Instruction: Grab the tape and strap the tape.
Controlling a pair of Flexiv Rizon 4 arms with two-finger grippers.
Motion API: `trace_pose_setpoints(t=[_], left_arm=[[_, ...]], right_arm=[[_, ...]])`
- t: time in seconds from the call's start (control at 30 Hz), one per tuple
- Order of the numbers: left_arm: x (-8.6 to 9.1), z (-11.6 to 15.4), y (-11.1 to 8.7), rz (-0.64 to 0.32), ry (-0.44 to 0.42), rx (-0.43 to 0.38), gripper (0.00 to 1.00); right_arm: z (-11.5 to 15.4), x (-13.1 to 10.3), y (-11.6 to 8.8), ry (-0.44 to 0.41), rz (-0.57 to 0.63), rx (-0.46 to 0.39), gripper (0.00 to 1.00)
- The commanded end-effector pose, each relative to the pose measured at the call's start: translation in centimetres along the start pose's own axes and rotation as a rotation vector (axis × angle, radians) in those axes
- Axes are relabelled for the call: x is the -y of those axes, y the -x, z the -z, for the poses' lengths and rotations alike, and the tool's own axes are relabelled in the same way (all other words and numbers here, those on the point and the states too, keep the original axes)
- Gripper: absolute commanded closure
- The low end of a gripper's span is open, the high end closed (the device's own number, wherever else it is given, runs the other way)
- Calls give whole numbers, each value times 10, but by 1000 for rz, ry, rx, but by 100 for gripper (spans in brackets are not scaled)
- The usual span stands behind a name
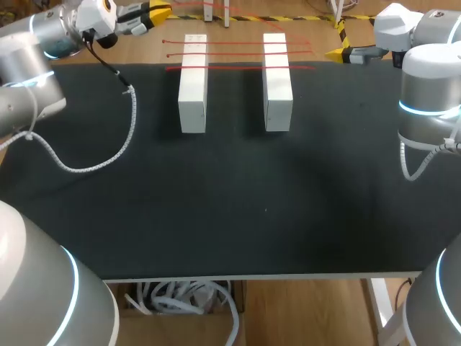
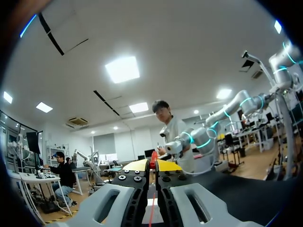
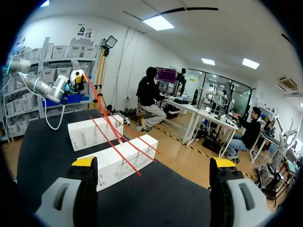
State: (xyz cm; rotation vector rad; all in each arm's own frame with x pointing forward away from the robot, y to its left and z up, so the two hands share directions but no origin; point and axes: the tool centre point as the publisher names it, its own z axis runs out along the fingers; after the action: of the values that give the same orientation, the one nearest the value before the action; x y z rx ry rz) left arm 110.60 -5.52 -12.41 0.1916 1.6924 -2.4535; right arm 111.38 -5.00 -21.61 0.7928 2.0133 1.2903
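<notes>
Tape (image 1: 238, 68) strands stretched across two white blocks (image 1: 193, 94); left end effector (image 2: 152, 164) pinching strand; right end effector (image 3: 154, 163) spread wide.

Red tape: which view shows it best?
Head view: the red tape lies in strands across both white boxes. Right wrist view shows them slanting; left wrist view, only a sliver pinched in the left claw.

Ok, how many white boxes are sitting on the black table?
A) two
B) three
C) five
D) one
A: there is just a left white box and a right white box, side by side, with the red tape stretched across both.
</notes>
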Motion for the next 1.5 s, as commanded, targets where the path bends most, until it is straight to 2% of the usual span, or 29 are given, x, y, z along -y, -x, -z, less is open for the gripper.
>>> trace_pose_setpoints(t=[0.03, 0.13, 0.23, 0.43, 0.63, 1.23, 1.5], left_arm=[[1, -3, 2, -2, -18, -7, 100], [4, -4, 2, 2, -55, -8, 100], [5, -7, 4, 9, -42, -7, 100], [16, -12, 5, 2, -132, -5, 100], [21, -21, 5, -26, -115, -15, 100], [12, -55, 11, -22, -124, -21, 100], [11, -67, 13, -37, -159, -36, 100]], right_arm=[[0, 0, 0, 0, 0, 0, 0], [0, 0, 0, 0, 0, 0, 0], [0, 0, 0, 0, 0, 0, 0], [0, 0, 0, 0, 0, 0, 0], [0, 0, 0, 0, 0, 0, 0], [0, 0, 0, 0, 0, 0, 0], [0, 0, 0, 0, 0, 0, 0]])
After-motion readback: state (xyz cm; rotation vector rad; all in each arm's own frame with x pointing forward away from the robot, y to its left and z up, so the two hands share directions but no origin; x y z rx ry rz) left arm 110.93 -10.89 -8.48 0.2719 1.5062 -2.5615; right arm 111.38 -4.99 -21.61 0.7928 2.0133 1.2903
